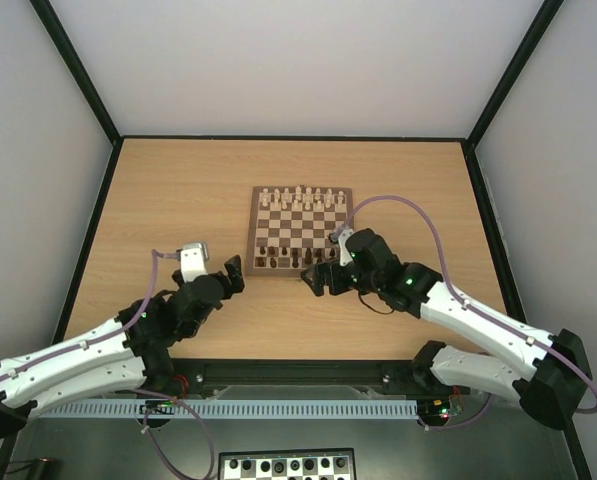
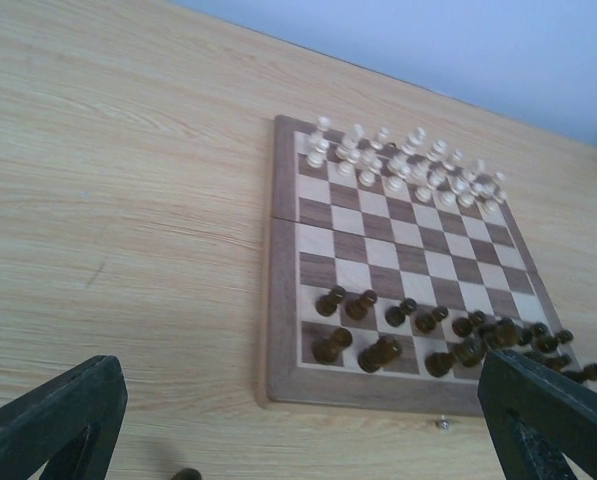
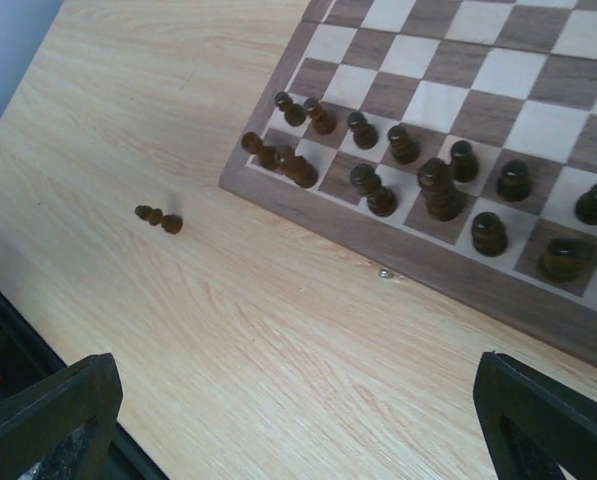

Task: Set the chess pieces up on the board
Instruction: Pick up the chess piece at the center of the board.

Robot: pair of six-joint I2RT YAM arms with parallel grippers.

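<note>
The board (image 1: 300,230) lies mid-table, also seen in the left wrist view (image 2: 283,300) and the right wrist view (image 3: 448,255). Dark chess pieces (image 1: 293,260) crowd its two near rows (image 2: 378,352) (image 3: 438,190), spread along their length. One dark piece (image 3: 159,218) stands upright on the table off the board's corner; a dark piece (image 2: 186,474) shows at the bottom edge of the left wrist view. My left gripper (image 1: 233,272) (image 2: 303,440) hangs open and empty near the board's near-left corner. My right gripper (image 1: 316,280) (image 3: 298,430) is open and empty over the table before the near edge.
Pale pieces (image 1: 300,197) (image 2: 408,160) fill the board's two far rows. A tiny metal bit (image 2: 443,423) (image 3: 385,271) lies just off the near border. A black-and-white board (image 1: 288,465) sits below the table's front rail. Pale walls edge the table.
</note>
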